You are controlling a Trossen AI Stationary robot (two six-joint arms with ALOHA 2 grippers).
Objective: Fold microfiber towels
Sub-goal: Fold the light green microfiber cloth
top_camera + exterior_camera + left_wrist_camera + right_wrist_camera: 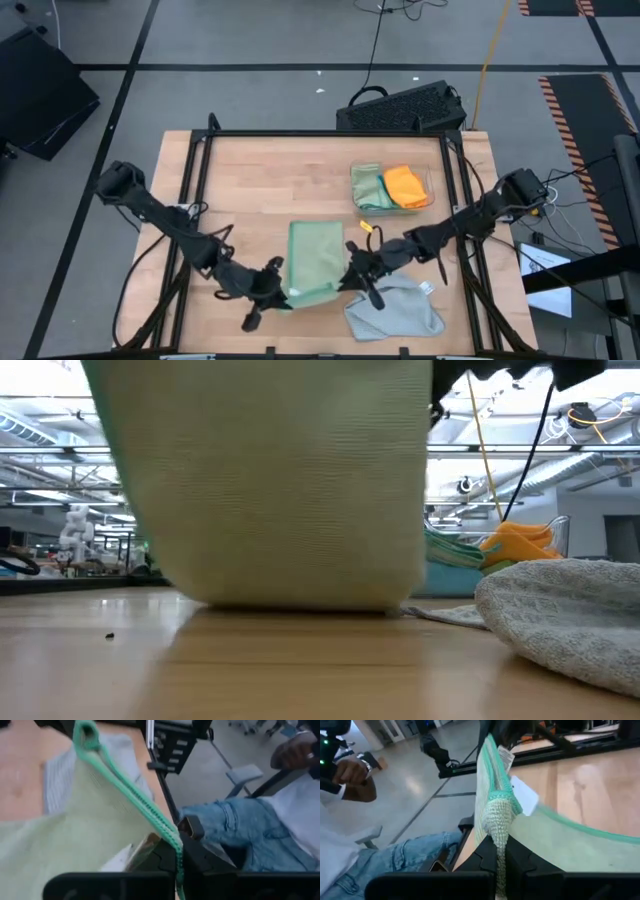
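A pale sage green towel [315, 258] with a brighter green stitched edge lies at the table's near middle. Its near part is raised between both grippers, and in the low view it hangs like a curtain [290, 480] with its bottom fold on the table. My left gripper [276, 284] is shut on the towel's near left corner. My right gripper [354, 274] is shut on its near right corner. A light grey towel [395, 310] lies crumpled at the near right. My left gripper pinches the towel's green stitched edge [172, 837] between its two fingers at the near left corner. The edge runs taut away from the fingers toward my other gripper. The cloth hangs below the edge. My right gripper pinches the towel's bunched near right corner [498, 822] between its two fingers, by the white label. The corner stands up out of the fingers and the cloth falls away toward the table.
A clear tray [432, 188] at the far right holds a folded green towel [368, 188] and an orange towel [405, 186]. The grey towel [570, 610] lies close beside my right gripper. A seated person in jeans [240, 827] is beyond the table's near edge.
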